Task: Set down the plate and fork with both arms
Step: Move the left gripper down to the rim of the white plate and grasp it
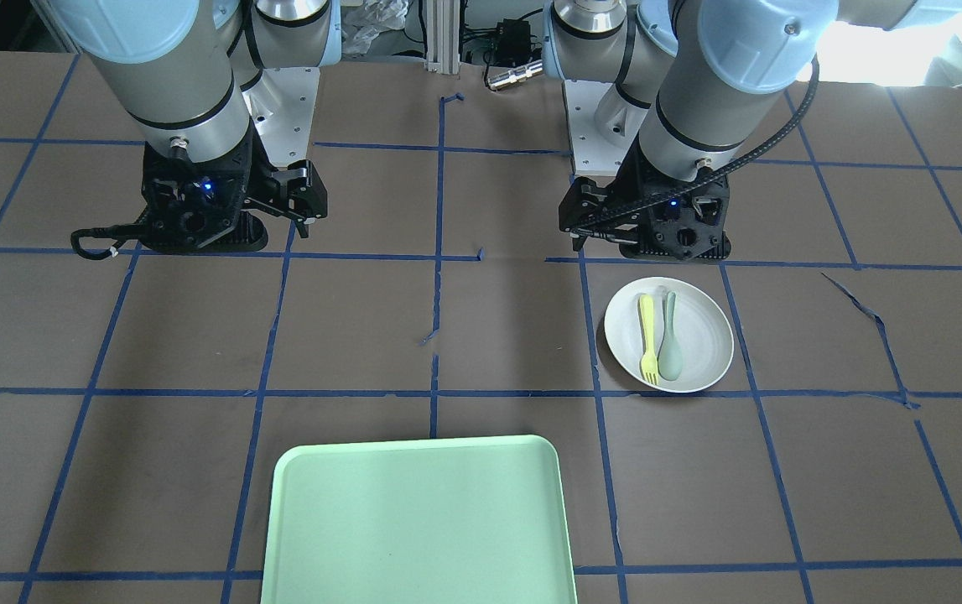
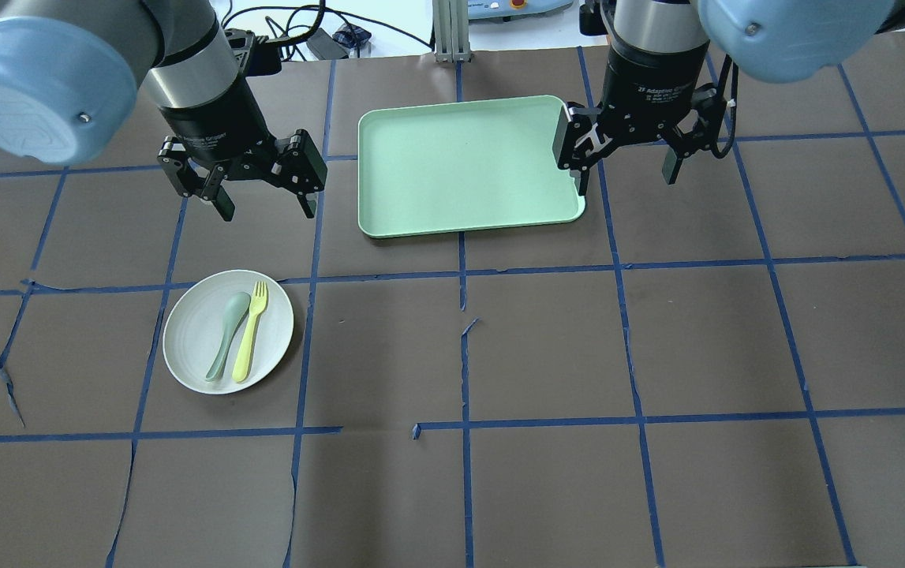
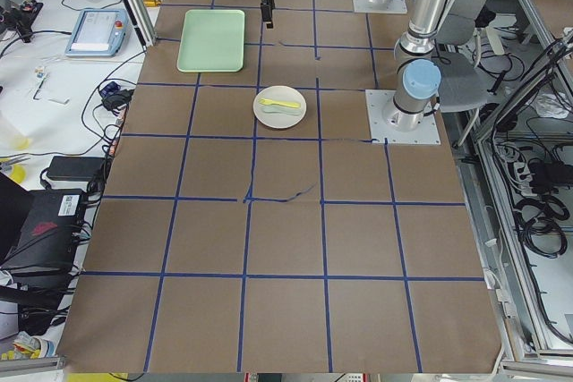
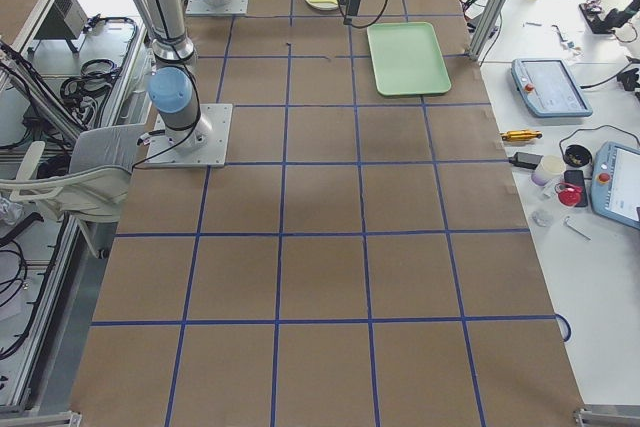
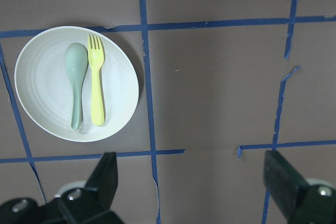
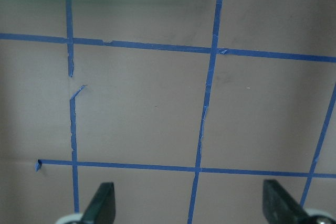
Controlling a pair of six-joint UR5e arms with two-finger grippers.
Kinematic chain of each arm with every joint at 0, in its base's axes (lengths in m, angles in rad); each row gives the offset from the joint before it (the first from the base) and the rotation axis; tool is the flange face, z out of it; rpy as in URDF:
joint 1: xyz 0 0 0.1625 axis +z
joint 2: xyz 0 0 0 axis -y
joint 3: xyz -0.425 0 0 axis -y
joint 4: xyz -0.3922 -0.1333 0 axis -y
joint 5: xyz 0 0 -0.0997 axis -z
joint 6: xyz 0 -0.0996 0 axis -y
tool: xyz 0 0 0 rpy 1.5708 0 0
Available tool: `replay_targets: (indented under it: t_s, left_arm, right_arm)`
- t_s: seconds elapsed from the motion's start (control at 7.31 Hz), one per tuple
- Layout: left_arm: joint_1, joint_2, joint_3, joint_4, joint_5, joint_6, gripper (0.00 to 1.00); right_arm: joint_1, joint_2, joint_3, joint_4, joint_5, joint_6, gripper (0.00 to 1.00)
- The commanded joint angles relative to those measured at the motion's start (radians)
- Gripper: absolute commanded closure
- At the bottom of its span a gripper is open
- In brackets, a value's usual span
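Observation:
The off-white plate (image 2: 192, 339) lies on the brown table, on my left side. The pale-yellow fork (image 2: 251, 339) lies on it beside a grey-green spoon (image 2: 227, 335). My left gripper (image 2: 268, 207) is open and empty, above the table just beyond the plate. In the left wrist view the plate (image 5: 42, 87) and fork (image 5: 96, 87) show at the upper left, away from the fingers (image 5: 105, 177). My right gripper (image 2: 626, 180) is open and empty, above bare table short of the tray. Its wrist view shows only bare table between the fingers (image 6: 102, 203).
A rectangular light-green tray (image 2: 460, 166) lies at the far middle of the table, between the two grippers. Blue tape lines cross the brown table cover, torn in spots. Operators' benches with devices stand beyond the tray side (image 4: 545, 87).

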Motion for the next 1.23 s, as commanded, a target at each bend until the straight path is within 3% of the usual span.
replay_targets:
  t_s: [0.0, 0.27, 0.41, 0.82, 1.09]
  left_arm:
    - [0.009, 0.004, -0.001, 0.002, 0.002, 0.006, 0.0]
    - [0.139, -0.017, -0.035, 0.095, 0.046, 0.102, 0.0]
    - [0.228, -0.017, -0.096, 0.12, 0.046, 0.148, 0.0]
    - [0.447, -0.037, -0.358, 0.423, 0.043, 0.396, 0.0]
    - [0.488, -0.1, -0.419, 0.506, 0.045, 0.525, 0.01]
  right_arm:
    - [0.001, 0.0, 0.004, -0.001, 0.0, -0.003, 0.0]
    - [0.002, 0.0, 0.004, -0.006, 0.002, 0.003, 0.0]
    - [0.002, 0.0, 0.004, -0.008, 0.0, 0.001, 0.0]
    - [0.002, 0.009, 0.006, -0.009, 0.002, 0.003, 0.0]
    - [0.002, 0.011, 0.006, -0.009, 0.003, 0.003, 0.0]
